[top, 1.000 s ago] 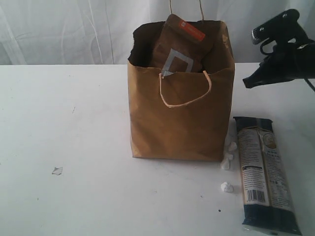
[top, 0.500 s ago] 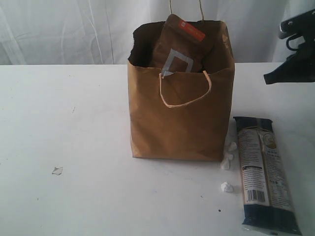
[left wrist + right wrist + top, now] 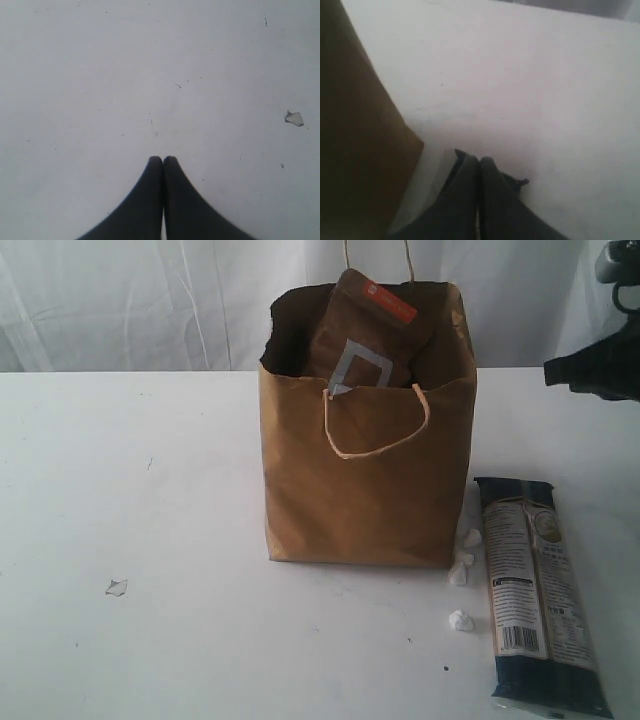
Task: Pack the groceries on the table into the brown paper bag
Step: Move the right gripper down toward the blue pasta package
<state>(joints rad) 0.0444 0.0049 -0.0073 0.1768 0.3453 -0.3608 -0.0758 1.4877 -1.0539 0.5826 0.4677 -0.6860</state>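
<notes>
Near right, the long dark pasta packet (image 3: pixel 540 590) lies flat on the table (image 3: pixel 150 490), white crumbs (image 3: pixel 460 620) between it and the brown paper bag (image 3: pixel 365 490) holding the brown foil pouch (image 3: pixel 365 335). Far right, the right gripper (image 3: pixel 552 370) is closed and empty; the left gripper (image 3: pixel 163 160) is closed too.

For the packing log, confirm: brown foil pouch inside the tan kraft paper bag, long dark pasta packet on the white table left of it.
Wrong side: in the exterior view the long dark pasta packet lies on the white table right of the tan kraft paper bag. The brown foil pouch is inside.
</notes>
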